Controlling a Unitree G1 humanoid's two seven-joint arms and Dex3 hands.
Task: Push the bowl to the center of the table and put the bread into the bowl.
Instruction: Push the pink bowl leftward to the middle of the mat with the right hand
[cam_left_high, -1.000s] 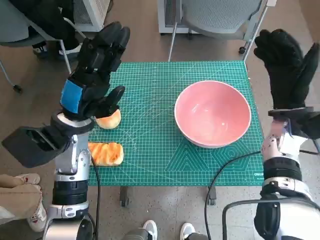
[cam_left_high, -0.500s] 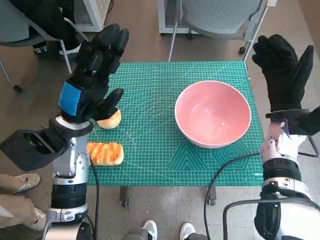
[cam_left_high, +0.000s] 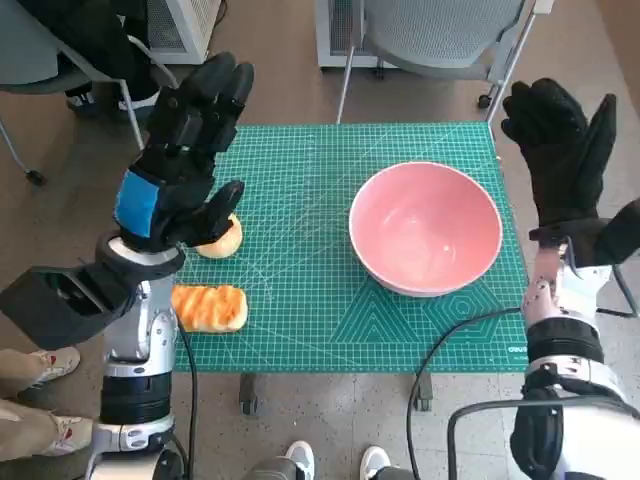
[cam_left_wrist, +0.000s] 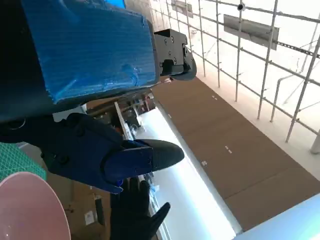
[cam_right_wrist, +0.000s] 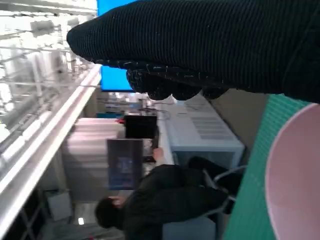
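A pink bowl (cam_left_high: 425, 228) stands empty on the right half of the green cutting mat (cam_left_high: 300, 250). A round bun (cam_left_high: 220, 240) lies near the mat's left edge, partly hidden under my left hand (cam_left_high: 185, 150), which is raised above it with fingers spread and holds nothing. A longer glazed bread (cam_left_high: 210, 307) lies at the mat's front left corner. My right hand (cam_left_high: 560, 150) is lifted upright beside the bowl's right side, fingers apart, apart from the bowl. The bowl's rim (cam_left_wrist: 30, 210) shows in the left wrist view, and the bowl (cam_right_wrist: 295, 175) in the right wrist view.
Chairs (cam_left_high: 440, 40) stand beyond the table's far edge. A black cable (cam_left_high: 450, 340) runs over the mat's front right corner. Feet (cam_left_high: 330, 462) show below the near edge, and a seated person (cam_right_wrist: 165, 200) appears in the right wrist view.
My right hand has drifted slightly left and down toward the bowl's side. My left hand has shifted a little; the bowl and breads have not moved.
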